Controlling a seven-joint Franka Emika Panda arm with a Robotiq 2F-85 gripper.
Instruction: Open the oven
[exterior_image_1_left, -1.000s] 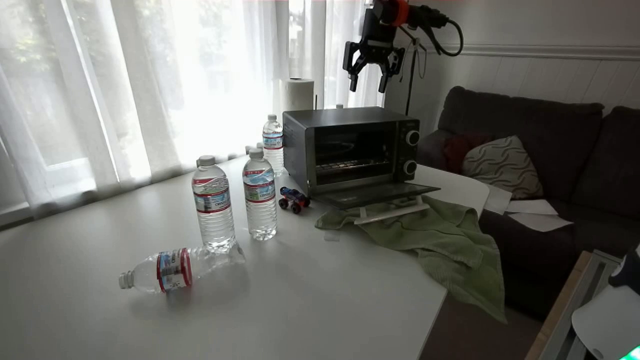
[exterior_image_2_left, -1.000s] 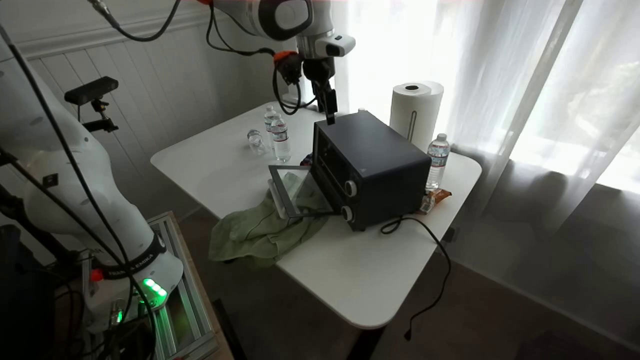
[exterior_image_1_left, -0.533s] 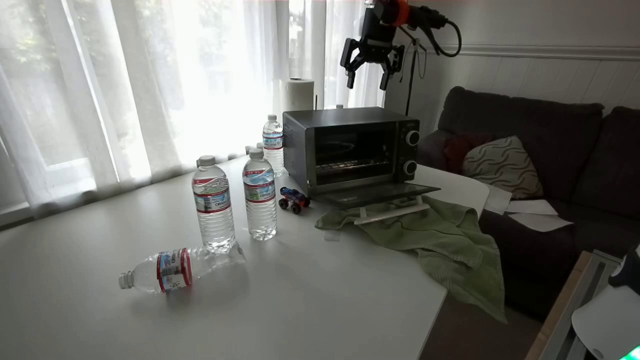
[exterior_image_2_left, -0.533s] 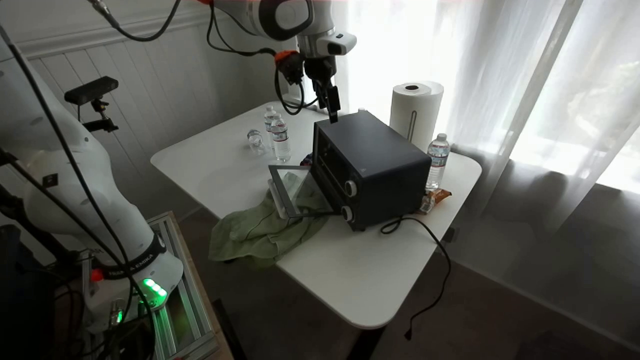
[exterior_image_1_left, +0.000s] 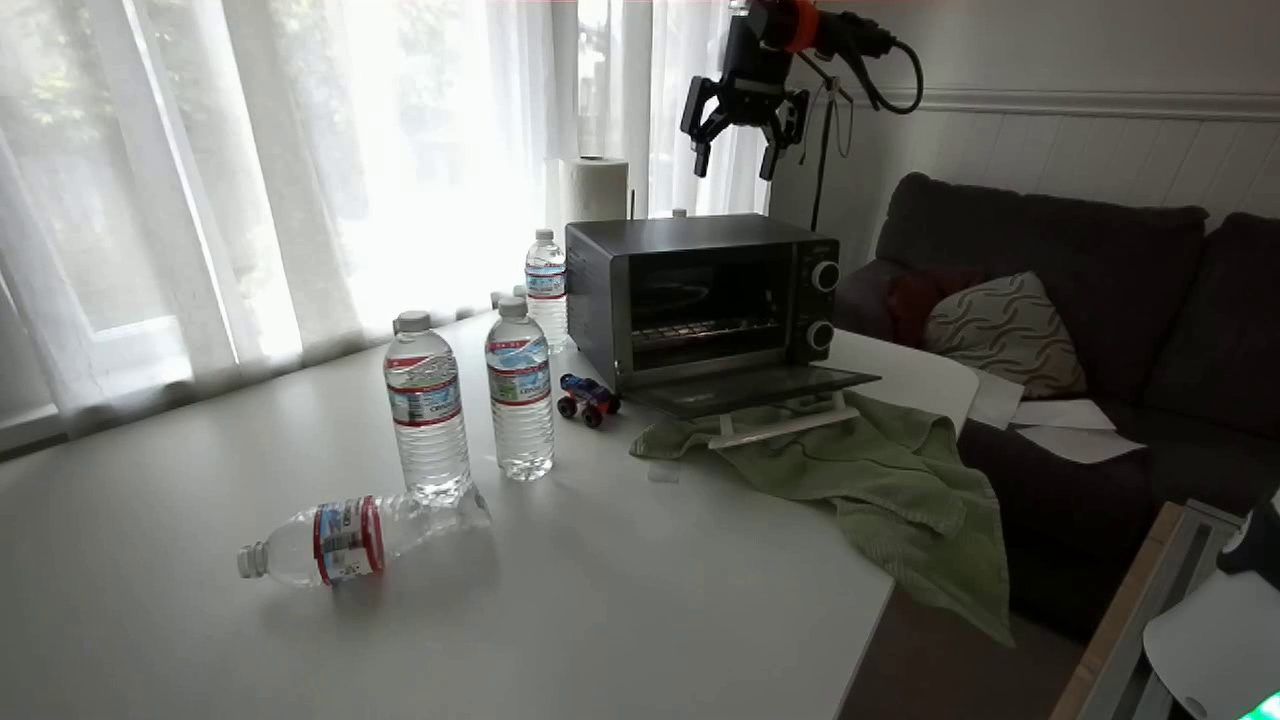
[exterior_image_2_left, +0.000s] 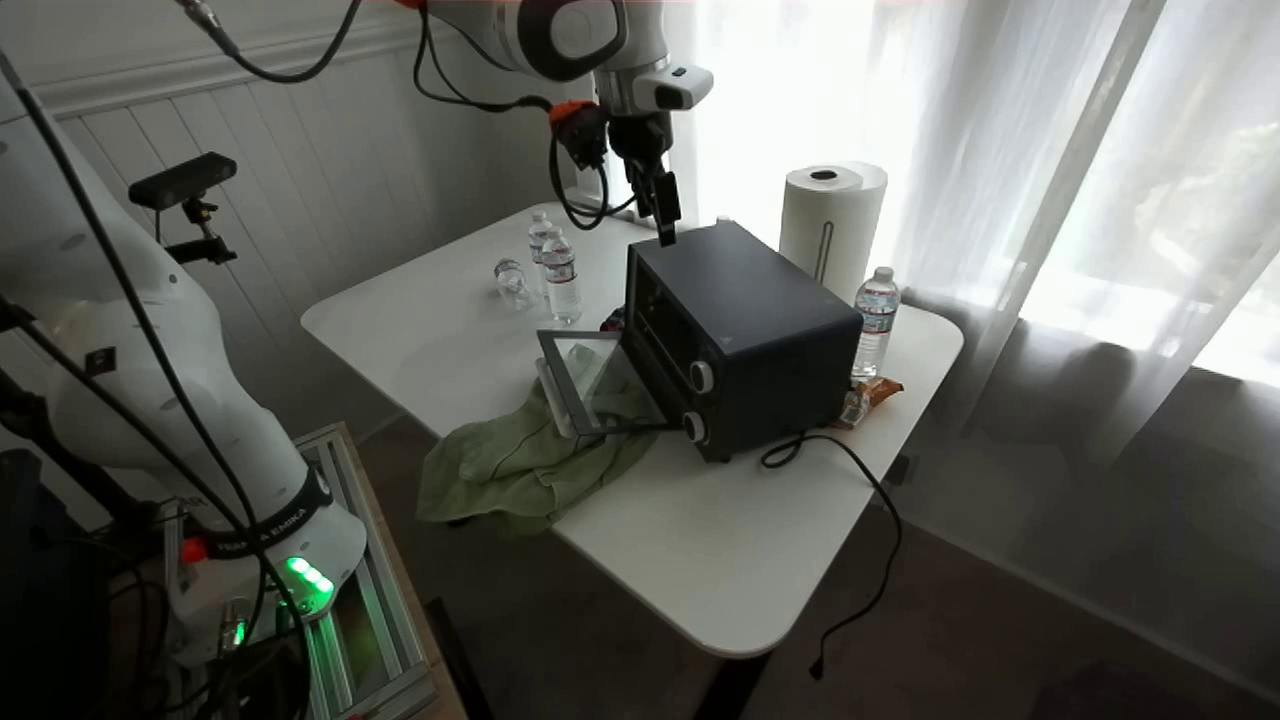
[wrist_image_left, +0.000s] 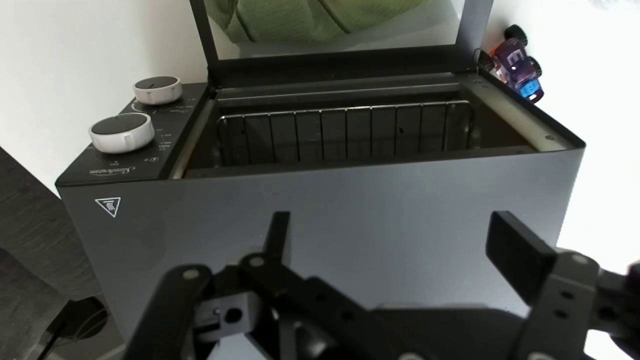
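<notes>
Black two-fingered tool (exterior_image_1_left: 734, 170) hangs above black boxy metal oven (exterior_image_2_left: 738, 290), fingers (wrist_image_left: 517, 250) well apart, nothing between. Black-framed glass door (exterior_image_1_left: 752, 388) already down, below tool. My worry: dropping too low, tool could clip oven's top; leaning on lowered door could bend it, tip oven forward.

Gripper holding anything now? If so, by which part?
Nothing is held: the gripper is open above the oven, its fingers apart with nothing between them.

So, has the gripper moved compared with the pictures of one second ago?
Hardly: in an exterior view, the gripper still stands about as high above the oven, which has not moved.
</notes>
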